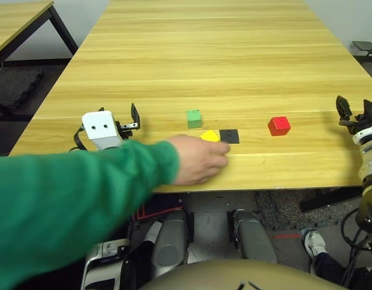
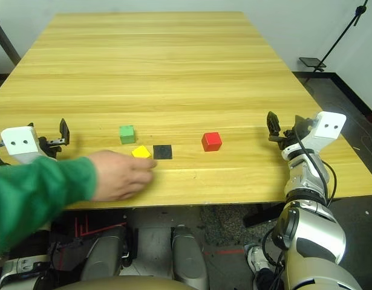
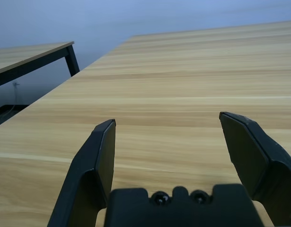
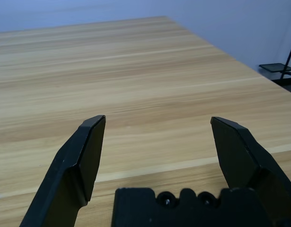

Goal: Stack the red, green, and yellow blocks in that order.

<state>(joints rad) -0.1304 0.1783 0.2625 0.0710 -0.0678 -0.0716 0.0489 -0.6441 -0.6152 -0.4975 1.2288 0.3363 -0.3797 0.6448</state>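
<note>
Red cube (image 2: 212, 142) sits right of the black square patch (image 2: 163, 152); a person's hand (image 2: 122, 175) reaches by the yellow cube (image 2: 141, 152), near the green cube (image 2: 127, 134). Both grippers' fingers (image 3: 105, 156) stand wide apart.

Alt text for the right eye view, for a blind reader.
A person's hand reaches over the table beside a yellow block; green and red blocks sit apart, unstacked. Both robot grippers, left and right, are open and empty.
</note>
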